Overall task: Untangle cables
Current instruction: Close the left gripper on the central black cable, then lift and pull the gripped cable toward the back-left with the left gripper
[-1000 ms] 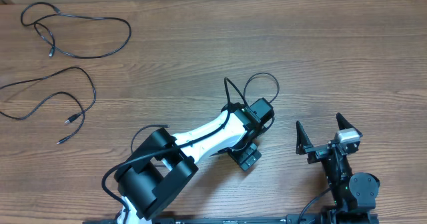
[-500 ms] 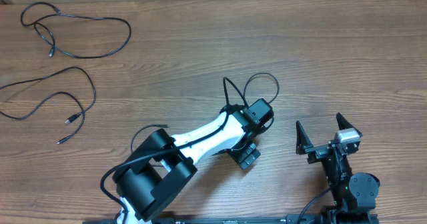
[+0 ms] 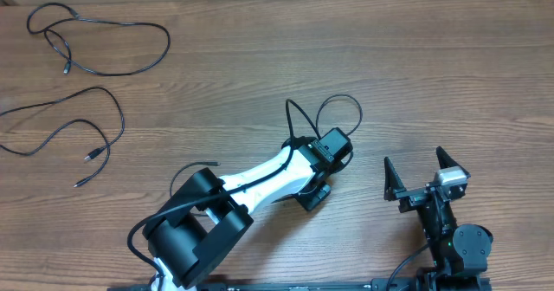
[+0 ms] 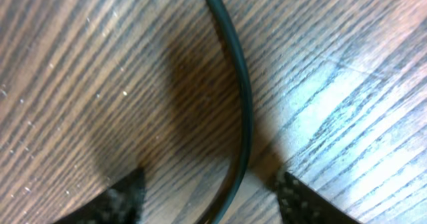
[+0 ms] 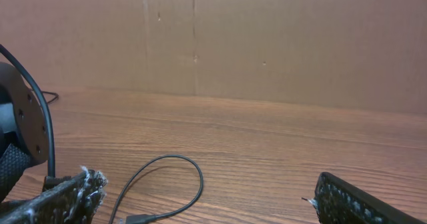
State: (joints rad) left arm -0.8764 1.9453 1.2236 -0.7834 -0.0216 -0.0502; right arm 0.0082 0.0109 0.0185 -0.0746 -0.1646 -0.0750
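Change: our left gripper [image 4: 207, 201] narrows, jaws still apart around the cable [image 4: 244, 117] at frame centre.
Right gripper [image 3: 419, 175]: open, lower right.
Other cables [image 3: 104, 53]: upper left.
Meaning: we judge a grasp is near.

a robotics test bench: robot arm [image 3: 264, 177] on a wood-grain table [image 3: 433, 66], plain cardboard wall [image 5: 267, 37] behind.

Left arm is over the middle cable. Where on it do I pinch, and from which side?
Pinch the bowed stretch of the cable that lies flat on the table, where the left gripper straddles it. Come straight down, one finger each side, squeezing across the cord: it is thin and nothing crosses it there.
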